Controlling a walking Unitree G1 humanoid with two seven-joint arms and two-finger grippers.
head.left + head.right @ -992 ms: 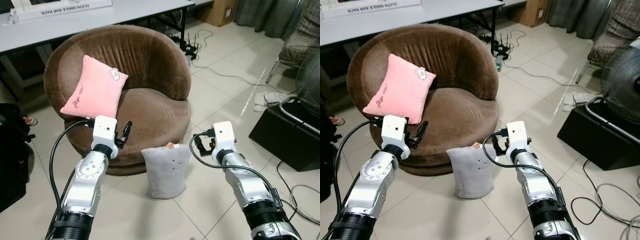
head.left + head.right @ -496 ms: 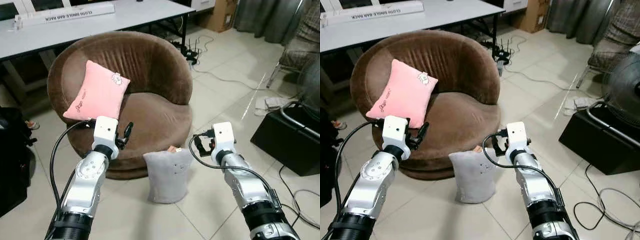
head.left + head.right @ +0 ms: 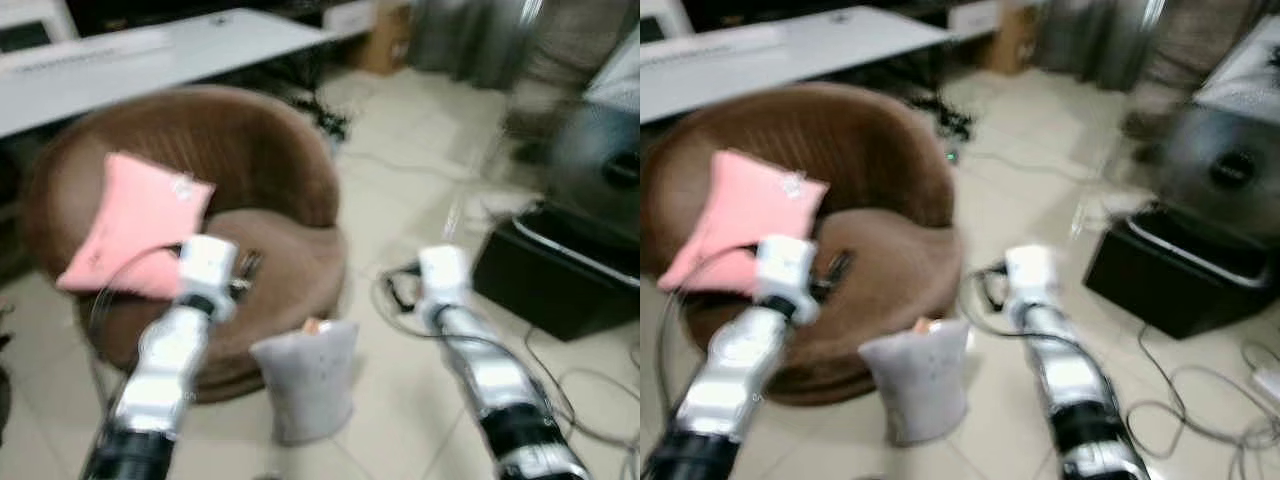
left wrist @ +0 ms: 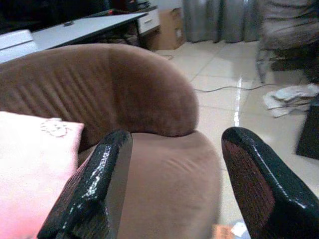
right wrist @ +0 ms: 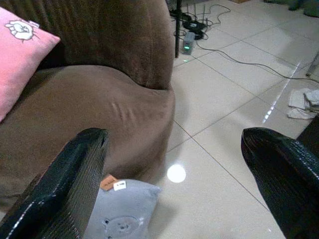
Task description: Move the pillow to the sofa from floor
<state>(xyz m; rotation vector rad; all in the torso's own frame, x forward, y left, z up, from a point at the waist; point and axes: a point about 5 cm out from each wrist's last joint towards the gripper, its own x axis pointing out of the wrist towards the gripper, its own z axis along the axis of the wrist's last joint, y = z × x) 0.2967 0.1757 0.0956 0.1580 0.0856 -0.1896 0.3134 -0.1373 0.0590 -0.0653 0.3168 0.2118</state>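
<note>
A grey pillow (image 3: 305, 385) stands upright on the tiled floor against the front of the round brown sofa (image 3: 270, 150). A pink pillow (image 3: 130, 225) leans in the sofa's left side. Both arms are raised in front of me. My left gripper (image 3: 245, 265) hovers open over the sofa's front edge, its fingers (image 4: 94, 189) wide apart. My right gripper (image 3: 395, 290) is open above and to the right of the grey pillow (image 5: 119, 216), which lies below to its left. Neither gripper touches anything. The head views are blurred.
A black box (image 3: 560, 280) with a fan (image 3: 600, 170) on it stands on the right. Cables (image 3: 590, 390) run over the floor beside it. A white table (image 3: 150, 55) stands behind the sofa. A crumpled cloth (image 4: 291, 94) lies on the tiles further off.
The whole picture has slid to the left and gone blurred, so the camera has moved. Both arms have moved with it and the grey pillow stays put.
</note>
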